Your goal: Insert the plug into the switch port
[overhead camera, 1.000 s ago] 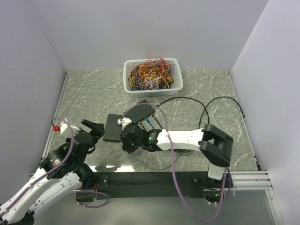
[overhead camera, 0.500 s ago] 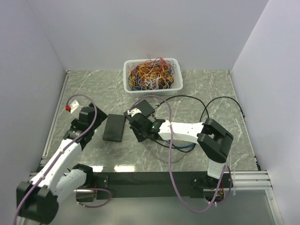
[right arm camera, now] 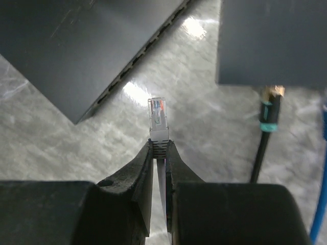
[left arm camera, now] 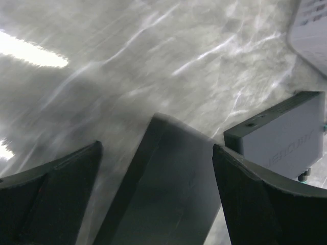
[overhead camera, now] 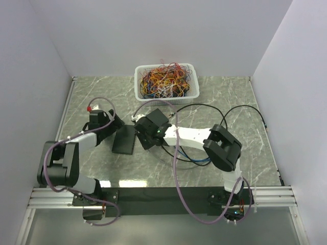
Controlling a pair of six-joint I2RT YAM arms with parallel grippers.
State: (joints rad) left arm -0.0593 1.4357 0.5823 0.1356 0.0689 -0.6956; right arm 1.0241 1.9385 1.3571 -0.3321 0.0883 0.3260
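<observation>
Table (overhead camera: 240, 102): marble top; white basket (overhead camera: 166, 96) of tangled wires at top centre of the overhead view, well apart from the work.

Flat dark box (overhead camera: 124, 139) left of centre. A row of slots runs along its edge in the right wrist view, so I judge it to be the switch. Smaller grey box (overhead camera: 159, 117) sits just to its upper right, with a teal-booted cable (right arm camera: 266, 122) already seated.

Left gripper (left arm camera: 156, 148): fingers spread wide, straddling the flat box, probably to brace it against insertion force. Contact cannot be told.

Right gripper (right arm camera: 159, 148): clenched on the plug (right arm camera: 158, 117) at its boot. The clear connector protrudes and aims at the gap between the boxes, not yet aligned to a slot.
</observation>
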